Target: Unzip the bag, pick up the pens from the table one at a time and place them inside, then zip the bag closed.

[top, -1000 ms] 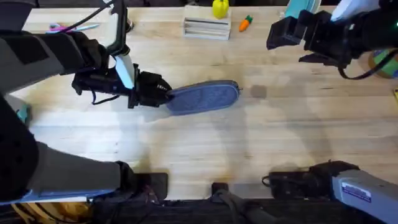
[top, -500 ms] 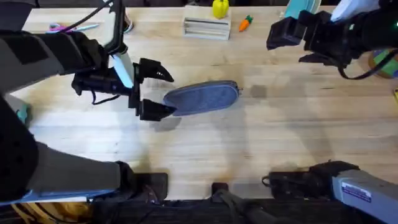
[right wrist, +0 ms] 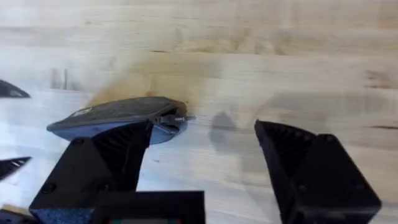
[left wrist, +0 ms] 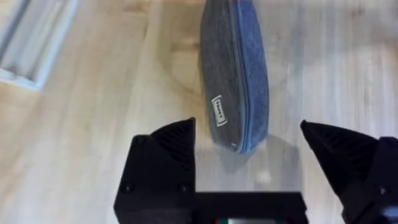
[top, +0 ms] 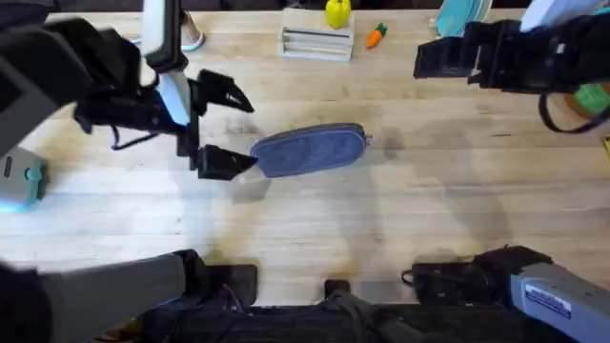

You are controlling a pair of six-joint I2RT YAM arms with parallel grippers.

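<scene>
On the overhead view, the left tool [top: 225, 129] hovers at about nine o'clock from the bag [top: 310, 150], its two black fingers [top: 227, 93] spread wide apart and holding nothing, the nearer fingertip just beside the bag's rounded end without clearly touching it. The grey-blue bag lies flat near the middle of the table [top: 381, 219], its long axis running roughly from eight o'clock to two o'clock, zipper closed along its length, with the small metal pull at the far right end. The left wrist view shows the bag [left wrist: 235, 74] between and beyond that tool's spread fingers. At about two o'clock from the bag, well apart from it, the right tool [right wrist: 202, 165] hangs above the table, fingers also wide apart and empty.
</scene>
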